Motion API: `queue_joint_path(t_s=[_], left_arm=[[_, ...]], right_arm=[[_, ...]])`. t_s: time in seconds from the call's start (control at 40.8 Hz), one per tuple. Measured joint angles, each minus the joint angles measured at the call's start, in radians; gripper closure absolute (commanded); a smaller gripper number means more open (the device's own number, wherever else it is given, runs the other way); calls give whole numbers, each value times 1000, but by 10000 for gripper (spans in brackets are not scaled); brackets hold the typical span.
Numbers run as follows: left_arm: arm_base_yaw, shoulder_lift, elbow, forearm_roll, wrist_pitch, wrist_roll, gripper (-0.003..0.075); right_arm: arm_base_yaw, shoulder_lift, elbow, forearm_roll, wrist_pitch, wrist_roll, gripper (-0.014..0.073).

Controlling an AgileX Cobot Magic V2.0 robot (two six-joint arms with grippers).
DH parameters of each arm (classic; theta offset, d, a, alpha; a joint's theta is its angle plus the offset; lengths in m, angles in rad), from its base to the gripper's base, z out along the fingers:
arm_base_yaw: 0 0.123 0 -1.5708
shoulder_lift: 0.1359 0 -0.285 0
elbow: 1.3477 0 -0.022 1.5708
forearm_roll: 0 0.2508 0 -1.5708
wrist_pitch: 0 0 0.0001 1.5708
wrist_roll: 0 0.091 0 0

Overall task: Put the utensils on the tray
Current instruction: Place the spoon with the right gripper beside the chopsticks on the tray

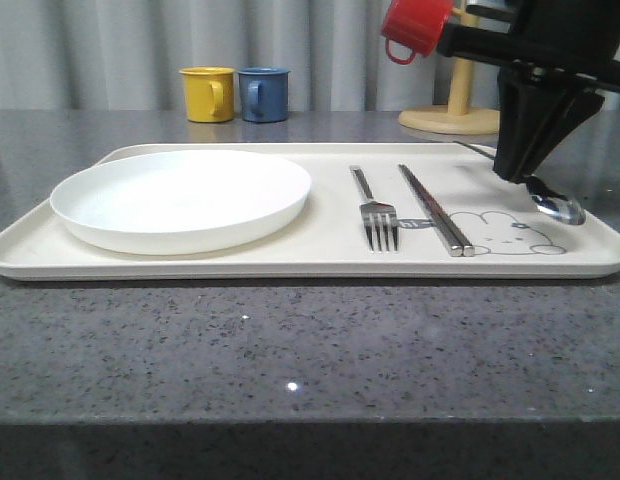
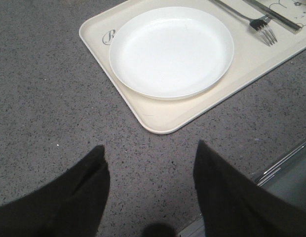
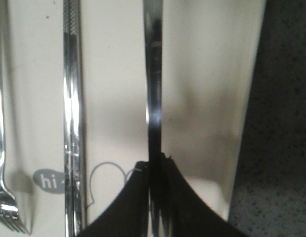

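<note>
Shiny four-tined fork, silver chopsticks

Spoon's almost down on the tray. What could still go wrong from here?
1. The right tool is shut on the spoon close to the tray's right rim; released here, it may end up leaning on the rim or slip off.
2. The chopsticks lie just beside the spoon in the right wrist view, so a sideways pull-out could knock them.
3. The red mug hangs right by the arm; a fast lift might clip it.
</note>
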Motion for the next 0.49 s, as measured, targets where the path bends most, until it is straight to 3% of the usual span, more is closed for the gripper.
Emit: queue_joint_path(t_s=[0.098,0.319,0.49], left_arm=[[0,0,0,0,0,0,352],[0,0,0,0,0,0,352],[0,0,0,0,0,0,352]], right_arm=[[0,17,0,0,-10,2,580],[0,23,0,0,-14,6,389],[0,23,0,0,-28,6,370]])
